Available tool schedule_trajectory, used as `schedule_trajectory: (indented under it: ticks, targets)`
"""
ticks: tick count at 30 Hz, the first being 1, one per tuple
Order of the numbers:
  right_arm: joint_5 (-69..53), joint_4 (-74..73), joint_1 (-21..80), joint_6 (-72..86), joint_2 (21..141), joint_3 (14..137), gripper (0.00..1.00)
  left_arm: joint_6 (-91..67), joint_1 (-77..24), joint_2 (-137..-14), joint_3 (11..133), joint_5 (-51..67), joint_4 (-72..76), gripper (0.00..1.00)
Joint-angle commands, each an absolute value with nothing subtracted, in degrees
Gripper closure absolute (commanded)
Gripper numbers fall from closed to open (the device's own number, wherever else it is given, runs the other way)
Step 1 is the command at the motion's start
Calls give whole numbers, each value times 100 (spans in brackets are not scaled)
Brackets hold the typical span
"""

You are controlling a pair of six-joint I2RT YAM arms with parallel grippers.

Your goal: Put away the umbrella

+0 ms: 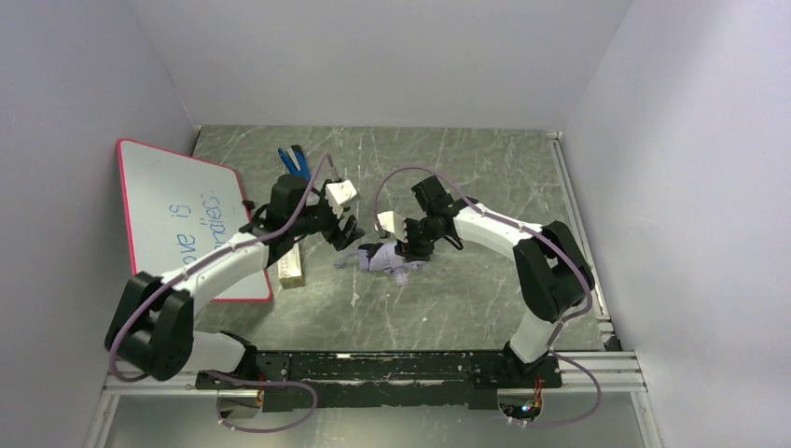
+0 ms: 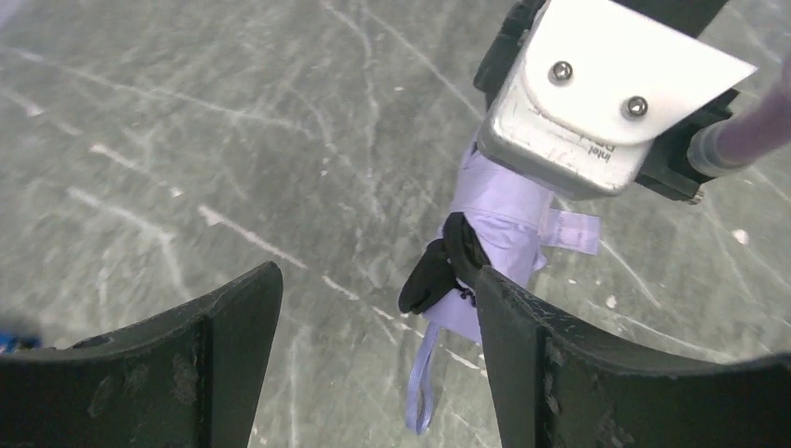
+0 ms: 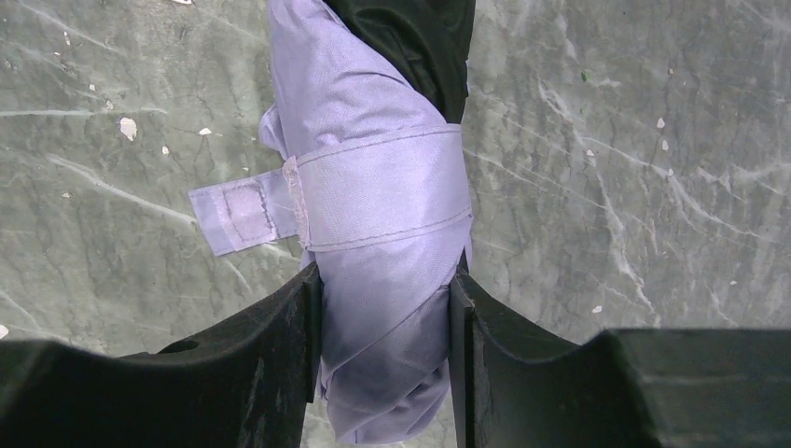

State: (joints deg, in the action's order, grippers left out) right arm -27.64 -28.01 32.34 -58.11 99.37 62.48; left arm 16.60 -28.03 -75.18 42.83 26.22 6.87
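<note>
Marbled grey tabletop (image 1: 466,308). Umbrella (image 3: 373,121) looks light, soft, slippery; strap (image 3: 382,196) wrapped round. Right gripper (image 3: 384,308) clenched around fabric roll, sensible hold. Left gripper (image 2: 373,299) spread, empty, not touching it.

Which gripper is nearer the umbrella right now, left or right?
Right. The right gripper is clamped on the umbrella, a finger on each side of its wrapped fabric. The left gripper is open beside its black end, nothing between the jaws.
</note>
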Motion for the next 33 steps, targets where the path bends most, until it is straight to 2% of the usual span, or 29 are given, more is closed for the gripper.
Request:
schedule_trajectory:
  ticks: [1,7,12,17,23,33]
  targets:
    - [-2310,-2873,3252,-5761,10007,5901,63,2344,-2654,-8149,4973,4608,41,21]
    - [-2319,-2761,3274,-5739,9915,5816,63,2797,-2654,-9060,5567,5292,-557,30]
    - [-2285,-2711,3278,-5707,9932,5754,63,3771,-2649,-9699,6208,6183,-1683,28]
    - [-2246,-2616,3300,-5652,9938,5663,63,3226,-2688,-9942,6043,6070,-1094,26]
    - [-2193,-2578,3304,-5644,9942,5595,64,2819,-3004,-10150,5915,5256,-817,26]
    - [-2111,-2457,3322,-5608,9897,5464,64,2057,-3028,-10509,5507,5139,-303,25]
